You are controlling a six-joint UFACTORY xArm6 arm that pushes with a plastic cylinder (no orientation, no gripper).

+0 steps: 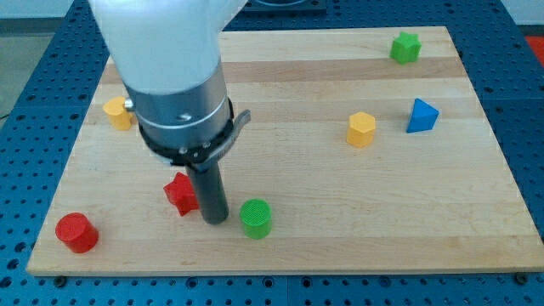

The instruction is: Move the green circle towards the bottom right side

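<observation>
The green circle (256, 218) is a short green cylinder near the board's bottom edge, left of centre. My tip (215, 220) rests on the board just to the view's left of the green circle, a small gap apart from it. A red star-shaped block (180, 193) sits right against the rod's left side. The arm's large grey and white body (174, 76) fills the view's upper left and hides part of the board behind it.
A red cylinder (76, 232) sits at the bottom left corner. A yellow block (116, 111) peeks out left of the arm. A yellow hexagon (361, 129) and a blue triangle (422, 116) sit at the right. A green star (405, 47) sits at the top right. The wooden board (340, 229) lies on a blue perforated table.
</observation>
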